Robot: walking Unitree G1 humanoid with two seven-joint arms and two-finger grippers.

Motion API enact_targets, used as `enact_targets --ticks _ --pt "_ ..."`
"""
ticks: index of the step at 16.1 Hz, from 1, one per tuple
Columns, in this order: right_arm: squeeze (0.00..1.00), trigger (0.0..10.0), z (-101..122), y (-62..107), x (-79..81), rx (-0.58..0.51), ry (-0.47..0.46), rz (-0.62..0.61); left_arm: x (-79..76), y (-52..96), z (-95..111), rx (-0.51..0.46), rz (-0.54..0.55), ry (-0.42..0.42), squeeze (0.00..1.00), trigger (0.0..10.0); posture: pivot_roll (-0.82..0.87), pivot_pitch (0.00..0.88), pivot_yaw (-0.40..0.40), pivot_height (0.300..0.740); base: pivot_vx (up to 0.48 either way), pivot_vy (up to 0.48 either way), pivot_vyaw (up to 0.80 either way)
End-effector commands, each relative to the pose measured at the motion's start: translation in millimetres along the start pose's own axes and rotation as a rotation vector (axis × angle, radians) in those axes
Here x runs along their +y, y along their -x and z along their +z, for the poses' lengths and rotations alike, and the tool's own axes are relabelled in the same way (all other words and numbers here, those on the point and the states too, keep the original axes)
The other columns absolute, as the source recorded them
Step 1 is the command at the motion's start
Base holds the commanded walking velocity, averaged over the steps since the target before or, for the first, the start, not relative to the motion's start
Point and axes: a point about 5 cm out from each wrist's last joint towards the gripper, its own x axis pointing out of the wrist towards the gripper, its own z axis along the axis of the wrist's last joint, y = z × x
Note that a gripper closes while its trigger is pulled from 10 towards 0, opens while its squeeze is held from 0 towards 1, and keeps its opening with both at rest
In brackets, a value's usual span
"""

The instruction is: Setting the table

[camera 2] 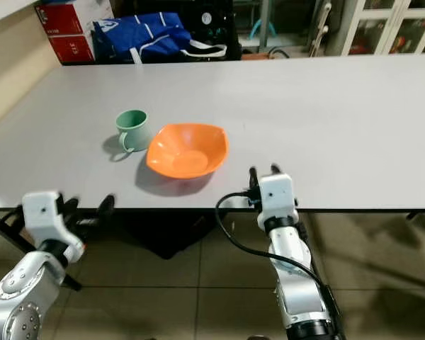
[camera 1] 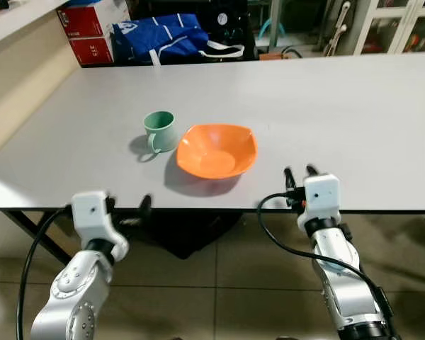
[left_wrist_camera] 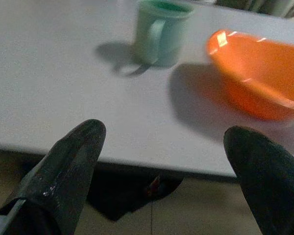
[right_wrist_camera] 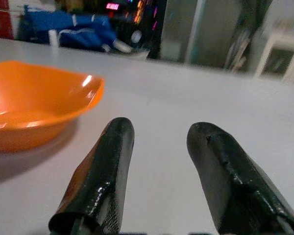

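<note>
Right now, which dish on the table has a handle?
The green mug, left of the orange bowl; the bowl has none.

no writing here can be made out with any certainty. the red boxes [camera 1: 91, 32] at the far left corner beyond the table carry pale printed lines on their sides, but the characters are too small and blurred to read. the blue bag [camera 1: 159, 37] beside them bears white markings that resolve into no letters. in the right wrist view a small lit display [right_wrist_camera: 112, 6] glows pink-red in the dark background, its digits too smeared to tell.
</note>
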Motion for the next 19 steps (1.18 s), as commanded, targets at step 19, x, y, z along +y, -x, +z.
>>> enact_targets --ticks 19 --pt "0.0 10.0 -24 9.1 2.7 0.009 -0.121 0.118 -20.6 -16.3 6 -0.156 -0.051 -0.085 0.0 10.0 -0.18 0.0 0.098 0.74 0.0 0.118 0.0"
